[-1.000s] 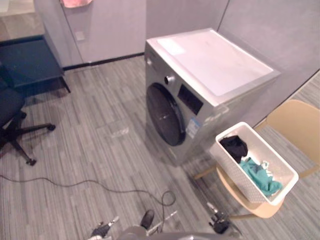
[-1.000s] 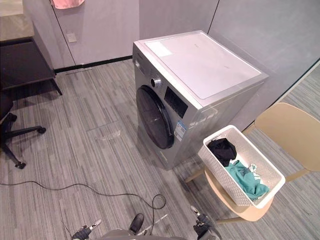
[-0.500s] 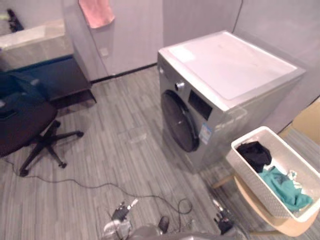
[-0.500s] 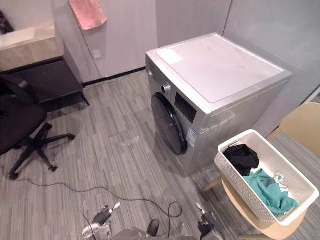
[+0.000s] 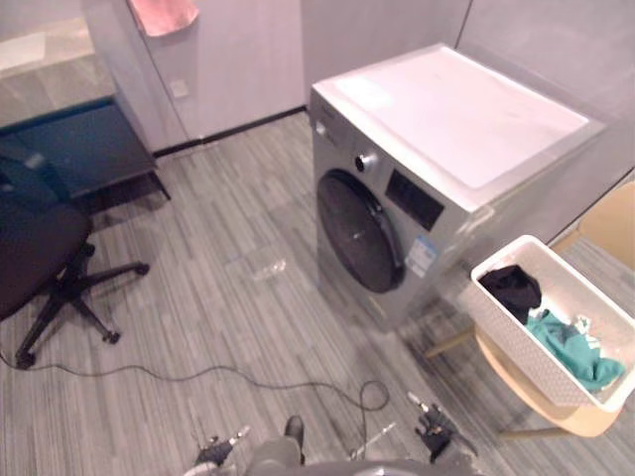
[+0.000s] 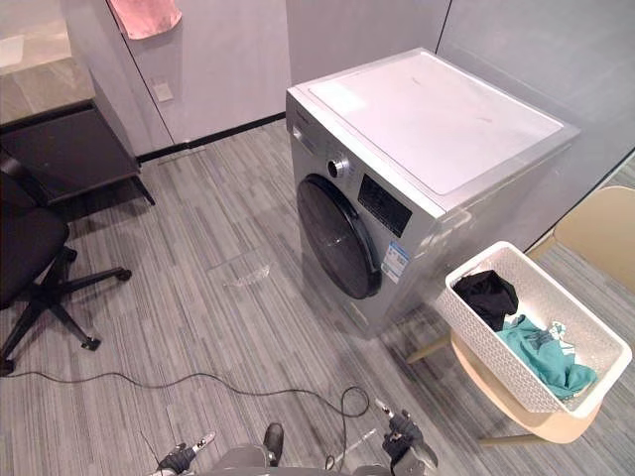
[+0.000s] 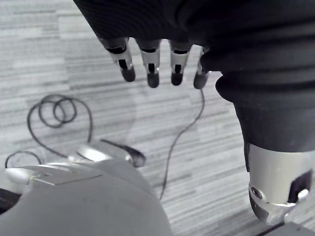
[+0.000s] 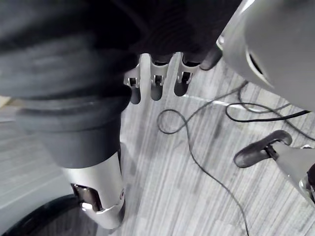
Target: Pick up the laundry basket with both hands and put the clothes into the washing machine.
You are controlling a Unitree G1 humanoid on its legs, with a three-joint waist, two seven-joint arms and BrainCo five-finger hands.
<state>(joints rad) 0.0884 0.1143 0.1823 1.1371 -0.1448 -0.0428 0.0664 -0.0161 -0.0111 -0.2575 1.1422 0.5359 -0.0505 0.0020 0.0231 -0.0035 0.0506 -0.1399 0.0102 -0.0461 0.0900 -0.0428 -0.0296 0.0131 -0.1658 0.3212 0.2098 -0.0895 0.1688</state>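
Two clothes lie in the white basket [image 6: 493, 352]: a black one [image 6: 486, 295] and a green-blue one [image 6: 544, 352]. The basket sits on a tan chair [image 6: 600, 228], just beside the washing machine [image 6: 437, 129], on my right side.

I think the basket is light, since it is mostly empty. Its walls look like stiff plastic with little holes, so it should not bend much. I would take it by the rim at its two short ends, one hand on each, and keep it level. The clothes are soft and floppy and could slip over the edge.

My left hand [image 7: 151, 61] hangs low with straight fingers and holds nothing. My right hand [image 8: 156, 78] is the same, loose and empty. Both are well apart from the basket.

The round door [image 6: 337, 238] of the washing machine is closed, so it stands in the way of putting clothes in. The chair's back rises behind the basket and could bump my arm. A black office chair [image 6: 25, 248] stands far off on the left, and a pink towel [image 6: 144, 15] hangs on the wall.
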